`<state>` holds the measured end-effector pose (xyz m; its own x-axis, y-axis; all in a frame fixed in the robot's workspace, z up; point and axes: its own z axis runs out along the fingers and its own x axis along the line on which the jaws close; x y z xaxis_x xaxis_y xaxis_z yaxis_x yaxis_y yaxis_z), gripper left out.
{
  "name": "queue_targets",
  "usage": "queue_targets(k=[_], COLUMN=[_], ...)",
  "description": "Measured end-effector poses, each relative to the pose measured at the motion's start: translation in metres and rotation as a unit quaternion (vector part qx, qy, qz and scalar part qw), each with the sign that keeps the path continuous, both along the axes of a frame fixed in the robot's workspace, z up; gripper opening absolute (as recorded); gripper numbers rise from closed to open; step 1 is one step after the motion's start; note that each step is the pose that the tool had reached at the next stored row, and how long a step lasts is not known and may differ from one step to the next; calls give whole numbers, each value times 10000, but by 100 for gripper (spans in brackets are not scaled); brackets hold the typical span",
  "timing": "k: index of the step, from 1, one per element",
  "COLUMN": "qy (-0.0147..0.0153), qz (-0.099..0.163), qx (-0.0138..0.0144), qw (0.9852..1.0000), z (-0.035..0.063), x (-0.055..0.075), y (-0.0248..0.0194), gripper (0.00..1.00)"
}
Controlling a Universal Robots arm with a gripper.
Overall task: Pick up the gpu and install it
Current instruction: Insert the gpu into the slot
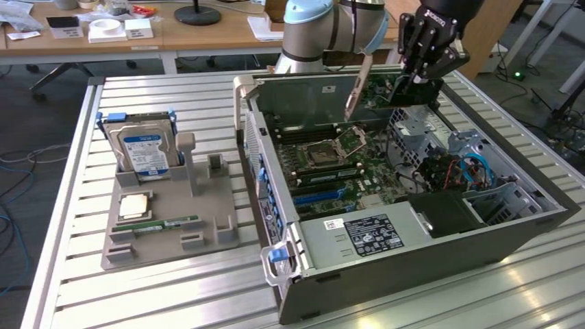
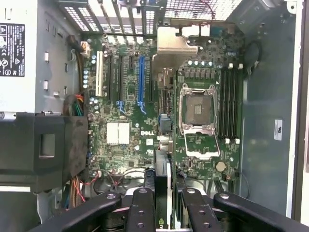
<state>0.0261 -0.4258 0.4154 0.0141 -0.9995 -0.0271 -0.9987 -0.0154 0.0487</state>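
Slatted metal table [image 1: 174, 92], office desks behind. Upper right of the exterior view: arm angled steeply down, gripper [image 1: 418, 77] narrowed onto the gpu [image 1: 409, 94], card held on edge above the motherboard [image 2: 128, 104] inside the open computer case [image 1: 512, 236]. Hard drive [image 1: 144, 152] upright at the exterior view's left.

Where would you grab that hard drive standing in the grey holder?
Probably grip the hard drive across its flat faces near the top, from above: it stands upright in the grey holder, lower part held in a slot.
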Motion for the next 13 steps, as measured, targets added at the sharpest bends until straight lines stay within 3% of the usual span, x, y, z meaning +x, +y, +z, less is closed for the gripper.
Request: queue_targets(k=[4,9,13], qy=[-11,-72,-77], qz=[67,98,100], qx=[-1,0,0], qw=[10000,9999,9999], z=[-18,-49,-61], x=[-4,-33,-39], y=[1,0,0], gripper=[26,26,26])
